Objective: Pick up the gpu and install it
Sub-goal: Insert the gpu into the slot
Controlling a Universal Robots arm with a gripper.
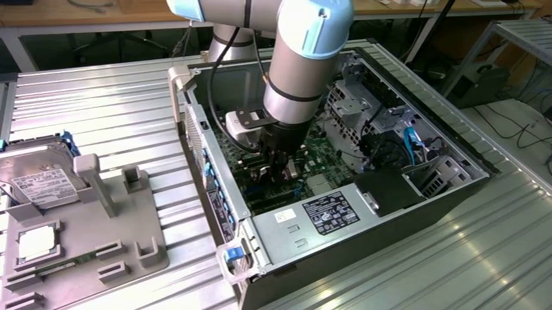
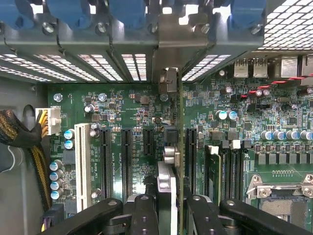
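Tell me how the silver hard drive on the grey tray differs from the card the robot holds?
The hard drive is a silver box with a white label; the gpu is a thin board, seen edge-on. The hard drive sits untouched on the grey tray outside the computer case; the gpu stands on edge inside it, clamped in the gripper over the motherboard. Both are computer parts.

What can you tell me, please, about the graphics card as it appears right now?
The slim dark graphics card with a silver metal bracket is seen edge-on in the wrist view, standing upright over the green motherboard among the black expansion slots. The black gripper is shut on it, one finger on each face. Its bracket end points toward the case's slotted rear wall.
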